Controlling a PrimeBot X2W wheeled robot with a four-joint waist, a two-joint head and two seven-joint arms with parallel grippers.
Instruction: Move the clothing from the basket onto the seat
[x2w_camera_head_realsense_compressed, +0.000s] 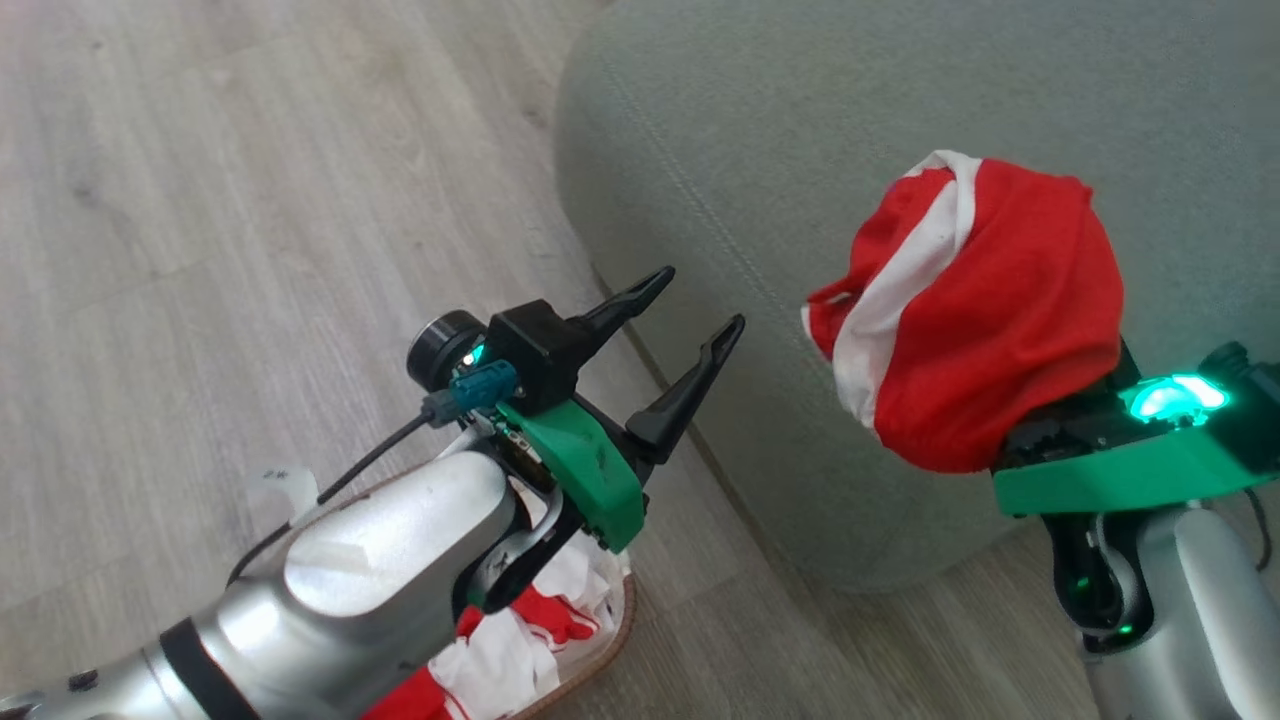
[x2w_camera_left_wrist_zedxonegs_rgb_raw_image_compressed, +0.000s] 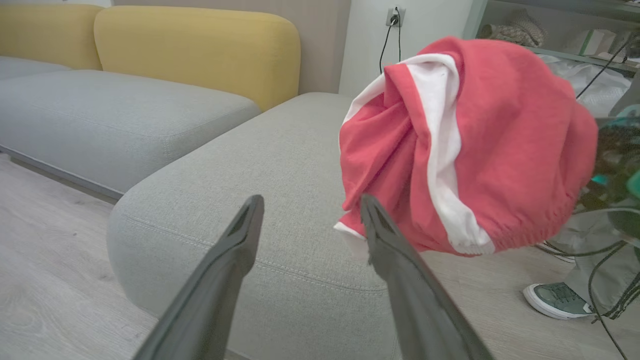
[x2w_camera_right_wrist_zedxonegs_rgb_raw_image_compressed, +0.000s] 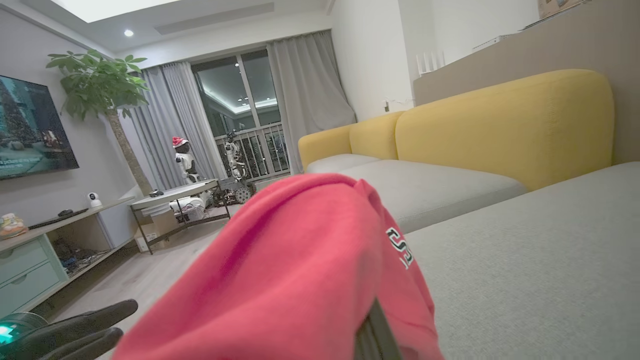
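Observation:
My right gripper (x2w_camera_head_realsense_compressed: 965, 310) is raised in front of the grey-green seat (x2w_camera_head_realsense_compressed: 800, 120), with a red garment with a white stripe (x2w_camera_head_realsense_compressed: 990, 300) bundled over its fingers and hiding them. From the left wrist, this garment (x2w_camera_left_wrist_zedxonegs_rgb_raw_image_compressed: 475, 140) hangs beside the seat's corner (x2w_camera_left_wrist_zedxonegs_rgb_raw_image_compressed: 250, 165). In the right wrist view the red cloth (x2w_camera_right_wrist_zedxonegs_rgb_raw_image_compressed: 300, 270) covers all but a bit of one dark finger (x2w_camera_right_wrist_zedxonegs_rgb_raw_image_compressed: 372, 335). My left gripper (x2w_camera_head_realsense_compressed: 704, 295) stands open and empty above the basket (x2w_camera_head_realsense_compressed: 612, 640), where more red and white clothing (x2w_camera_head_realsense_compressed: 520, 630) lies. Its fingers (x2w_camera_left_wrist_zedxonegs_rgb_raw_image_compressed: 250, 225) point at the seat.
Pale wood floor (x2w_camera_head_realsense_compressed: 200, 200) surrounds the seat's rounded corner. Yellow back cushions (x2w_camera_left_wrist_zedxonegs_rgb_raw_image_compressed: 200, 50) rise behind the sofa. A person's shoe (x2w_camera_left_wrist_zedxonegs_rgb_raw_image_compressed: 555, 300) stands on the floor to the right. A low table (x2w_camera_right_wrist_zedxonegs_rgb_raw_image_compressed: 175, 195) and a cabinet (x2w_camera_right_wrist_zedxonegs_rgb_raw_image_compressed: 30, 260) stand farther off.

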